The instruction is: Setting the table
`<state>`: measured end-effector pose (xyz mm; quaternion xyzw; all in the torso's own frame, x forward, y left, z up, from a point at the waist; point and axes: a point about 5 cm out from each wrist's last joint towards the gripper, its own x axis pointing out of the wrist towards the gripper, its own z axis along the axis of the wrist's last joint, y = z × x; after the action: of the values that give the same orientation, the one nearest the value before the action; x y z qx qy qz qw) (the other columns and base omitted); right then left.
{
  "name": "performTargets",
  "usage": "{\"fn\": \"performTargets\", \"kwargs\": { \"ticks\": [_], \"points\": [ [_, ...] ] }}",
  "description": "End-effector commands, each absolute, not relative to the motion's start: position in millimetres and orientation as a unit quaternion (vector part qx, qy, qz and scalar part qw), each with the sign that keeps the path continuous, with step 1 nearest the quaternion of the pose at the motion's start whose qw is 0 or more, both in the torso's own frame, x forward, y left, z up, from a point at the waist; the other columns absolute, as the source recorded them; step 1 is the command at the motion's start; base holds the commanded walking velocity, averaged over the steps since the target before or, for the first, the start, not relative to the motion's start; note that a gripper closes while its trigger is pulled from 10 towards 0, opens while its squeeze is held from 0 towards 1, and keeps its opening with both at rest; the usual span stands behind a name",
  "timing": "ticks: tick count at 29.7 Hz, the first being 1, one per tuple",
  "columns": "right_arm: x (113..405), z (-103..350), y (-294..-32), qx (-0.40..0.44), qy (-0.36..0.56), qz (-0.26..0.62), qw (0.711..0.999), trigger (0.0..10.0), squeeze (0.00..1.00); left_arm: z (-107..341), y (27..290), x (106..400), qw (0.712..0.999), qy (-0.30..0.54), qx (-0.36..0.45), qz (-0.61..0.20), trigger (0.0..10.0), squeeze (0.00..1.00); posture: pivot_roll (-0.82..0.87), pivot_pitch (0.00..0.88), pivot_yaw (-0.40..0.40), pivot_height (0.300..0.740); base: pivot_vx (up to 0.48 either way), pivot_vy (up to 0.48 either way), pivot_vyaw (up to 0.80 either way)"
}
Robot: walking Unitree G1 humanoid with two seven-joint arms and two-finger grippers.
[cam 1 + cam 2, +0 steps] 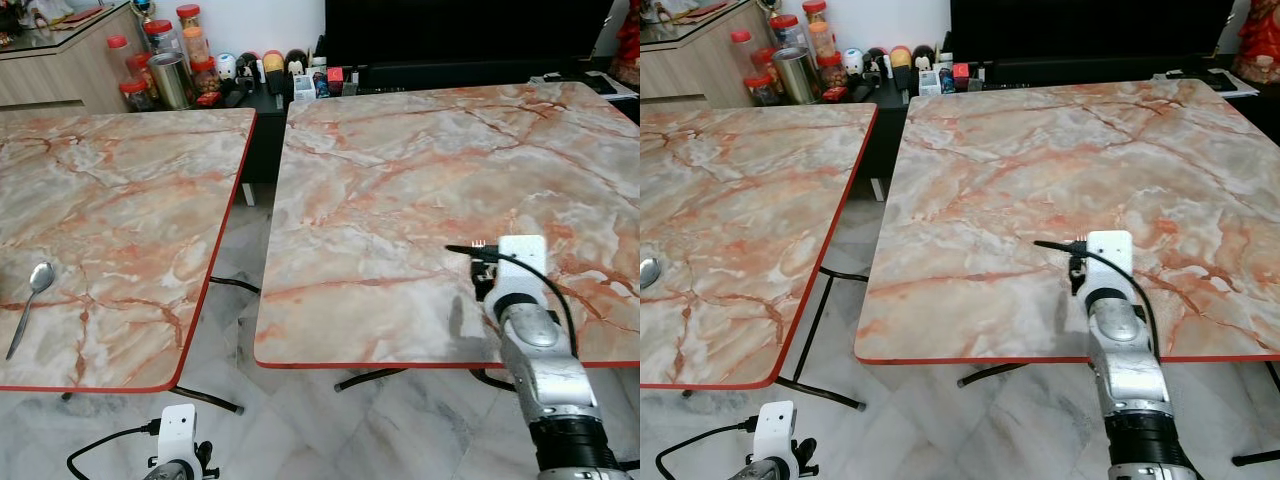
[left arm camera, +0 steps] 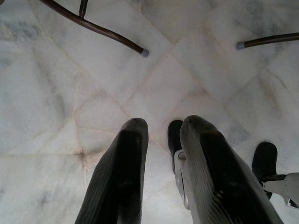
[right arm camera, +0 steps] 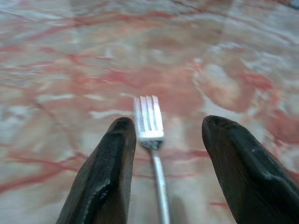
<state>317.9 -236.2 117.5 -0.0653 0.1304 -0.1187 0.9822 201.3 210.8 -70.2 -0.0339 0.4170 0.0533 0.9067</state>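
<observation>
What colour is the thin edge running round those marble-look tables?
Red: the table edge is a thin red band round the pinkish-orange veined top, clearest in the left eye view.

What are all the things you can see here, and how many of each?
Tables: two, marble-patterned with red edges, side by side with a gap.
Spoon: one, silver, on the left table near its front.
Fork: one, silver, lying on the right table between the right hand's fingers.
Jars: several, red-lidded, behind the left table.
Floor: pale marble tiles.
Right hand: open, over the right table.
Left hand: low, above the floor.
</observation>
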Motion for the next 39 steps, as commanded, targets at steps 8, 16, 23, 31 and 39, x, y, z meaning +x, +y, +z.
{"fn": "performTargets", "kwargs": {
  "ticks": [8,16,23,31,39],
  "points": [
    [316.8,97.3,-227.8,-0.008,0.168,-0.107,0.980,10.0,0.00,-72.9,216.9,194.8,0.900,0.430,-0.028,0.059,10.0,0.00,-0.07,0.095,0.070,0.740,0.000,0.000,0.00],
    [321.0,102.2,-224.6,0.002,0.156,-0.104,0.982,10.0,0.00,-73.2,216.5,194.2,0.900,0.431,-0.027,0.057,10.0,0.00,-0.07,0.088,0.071,0.740,0.000,0.000,0.00],
    [321.9,107.6,-228.4,0.001,0.146,-0.112,0.983,10.0,0.00,-73.1,216.5,194.3,0.901,0.431,-0.022,0.052,10.0,0.00,-0.06,0.092,0.071,0.740,0.000,0.000,0.00],
    [323.6,112.7,-232.5,-0.001,0.138,-0.117,0.984,10.0,0.00,-73.0,217.2,194.2,0.901,0.431,-0.022,0.054,10.0,0.00,-0.06,0.096,0.072,0.740,0.000,0.000,0.00],
    [323.1,105.2,-234.3,-0.006,0.155,-0.113,0.981,10.0,0.00,-72.9,217.6,194.3,0.901,0.430,-0.022,0.055,10.0,0.00,-0.06,0.099,0.072,0.740,0.000,0.000,0.00]
  ]
}}
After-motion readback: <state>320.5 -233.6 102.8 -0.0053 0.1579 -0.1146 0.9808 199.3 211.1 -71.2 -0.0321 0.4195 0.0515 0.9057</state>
